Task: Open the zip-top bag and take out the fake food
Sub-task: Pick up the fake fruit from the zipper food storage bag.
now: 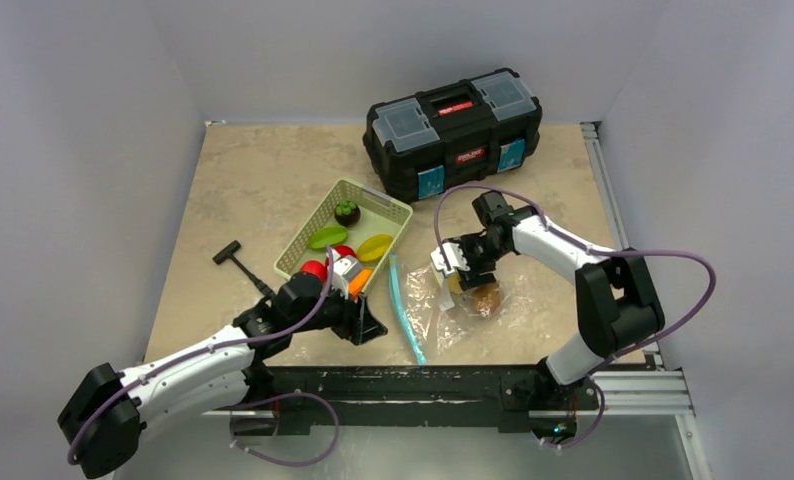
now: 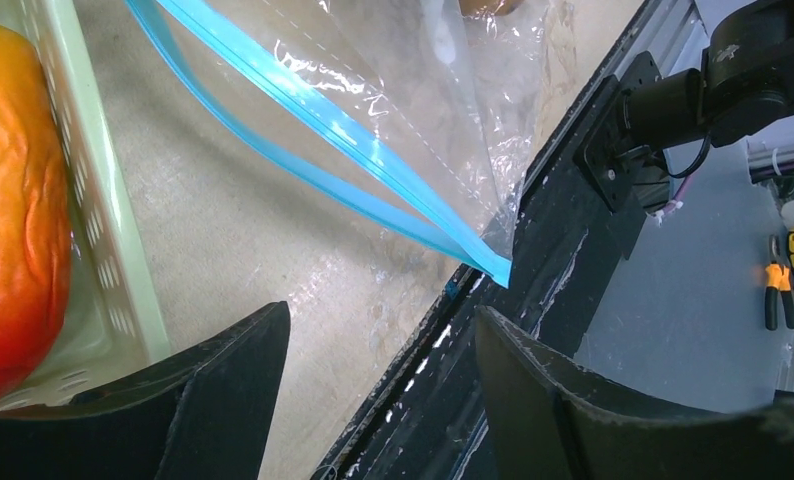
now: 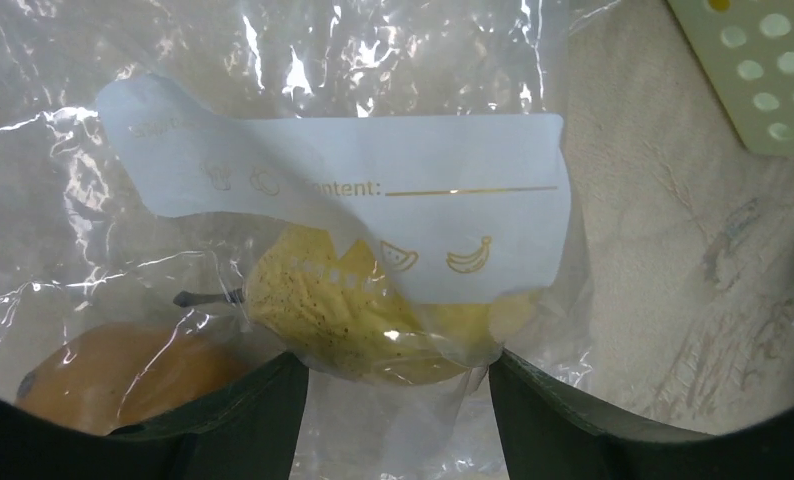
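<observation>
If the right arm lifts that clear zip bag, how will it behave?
Probably floppy: the zip-top bag lies crinkled and creased. Likely slippery, given its glossy film. The yellow pear and brown fruit inside would probably slide downward.

I see white shells on the long links of my left arm (image 1: 188, 365) and right arm (image 1: 558, 240), with chunky black housings at every joint. A thin purple cable (image 1: 714, 280) loops loosely along each arm. The left gripper (image 2: 378, 335) and right gripper (image 3: 395, 375) both end in matte black, wedge-shaped fingers (image 2: 213, 410), broad at the root
</observation>
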